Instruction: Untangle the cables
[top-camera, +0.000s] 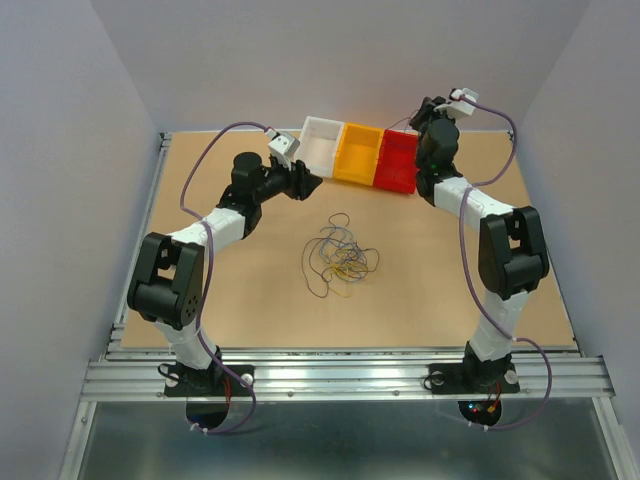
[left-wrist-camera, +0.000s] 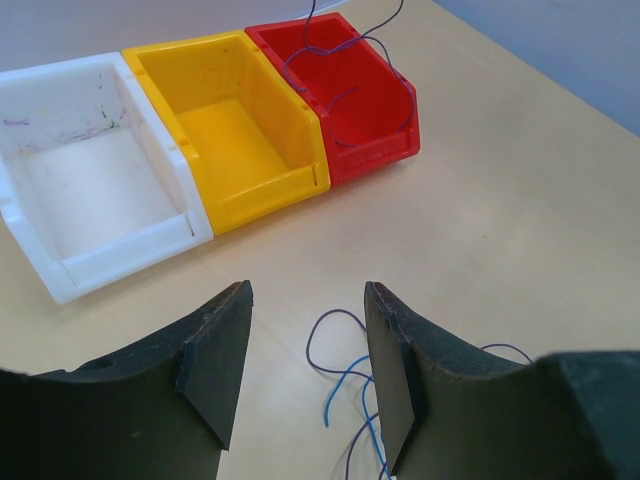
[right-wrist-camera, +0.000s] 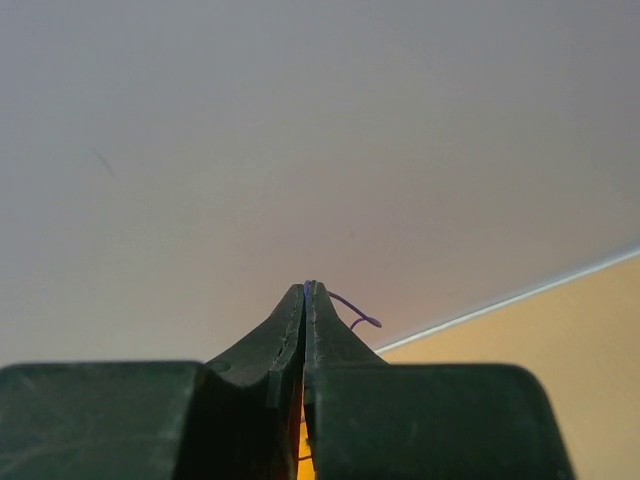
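Note:
The cables (top-camera: 340, 258) lie in a loose tangle of thin yellow, dark purple and pale wires on the table's middle. My left gripper (top-camera: 308, 182) is open and empty, well above the table in front of the white bin, beyond the tangle. In the left wrist view a blue and a purple wire end (left-wrist-camera: 345, 365) lie on the table between its fingers (left-wrist-camera: 220, 350). My right gripper (top-camera: 422, 112) is raised over the back of the red bin (top-camera: 398, 165), shut on a purple wire (right-wrist-camera: 352, 306). That wire hangs into the red bin (left-wrist-camera: 345, 60).
A white bin (top-camera: 318, 150), a yellow bin (top-camera: 358, 155) and the red bin stand side by side at the back of the table. The white bin (left-wrist-camera: 90, 190) and the yellow bin (left-wrist-camera: 240, 140) hold nothing. Grey walls close in the table on three sides.

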